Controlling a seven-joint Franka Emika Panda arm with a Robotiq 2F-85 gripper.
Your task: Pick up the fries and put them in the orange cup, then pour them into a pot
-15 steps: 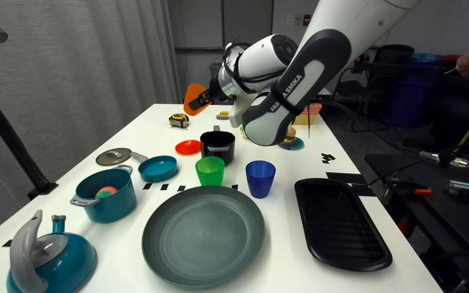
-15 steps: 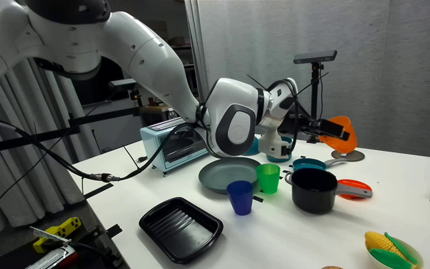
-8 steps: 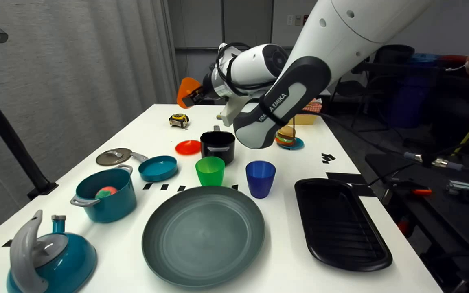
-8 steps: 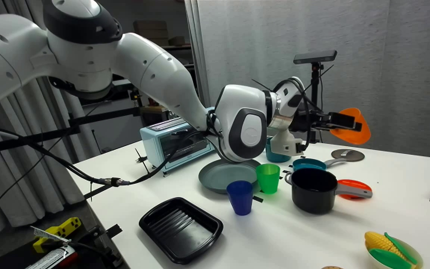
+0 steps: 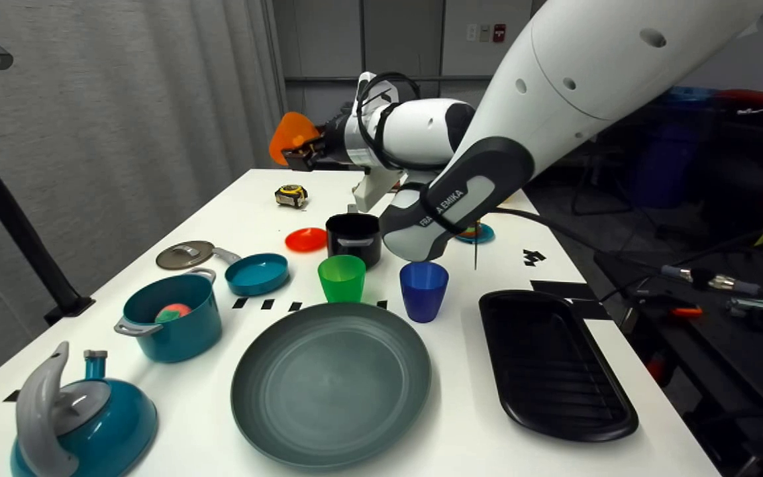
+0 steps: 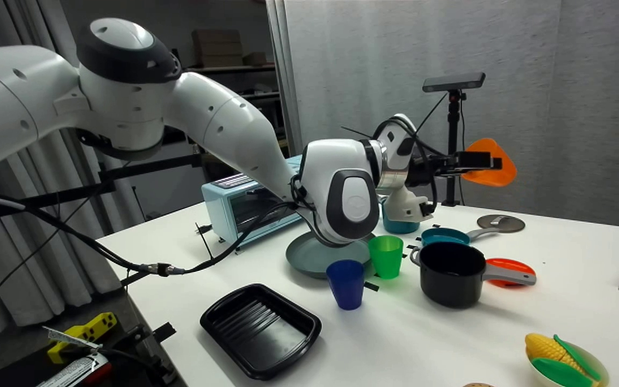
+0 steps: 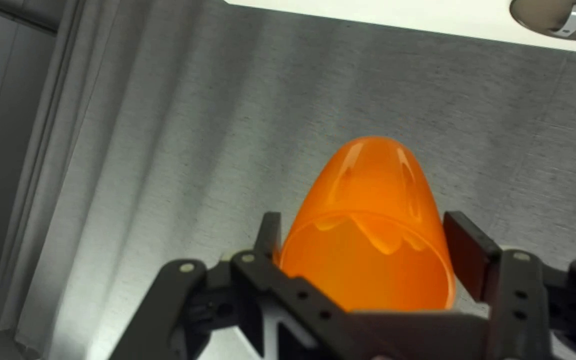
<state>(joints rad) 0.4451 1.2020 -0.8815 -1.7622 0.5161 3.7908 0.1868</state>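
Clasping the orange cup point(image 7: 370, 180), the end effector point(image 7: 368, 242) faces grey curtains point(image 5: 150, 99) beyond a white table point(image 6: 401, 344)

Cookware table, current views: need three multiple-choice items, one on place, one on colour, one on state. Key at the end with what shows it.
1. Where is the coral-and-green toy?
A. On the grey plate
B. In the teal pot
C. In the black saucepan

2. What colour is the standing cup nearest the black tray?
A. Blue
B. Red
C. Green

3. What state is the orange cup in?
A. Standing on the table
B. Lying on its side on the table
C. Held up in the tool

Key:
1 B: an exterior view shows it inside the pot's rim.
2 A: in both exterior views the blue one stands closer to the tray than the green cup does.
3 C: the wrist view shows it between the tool's fingers.
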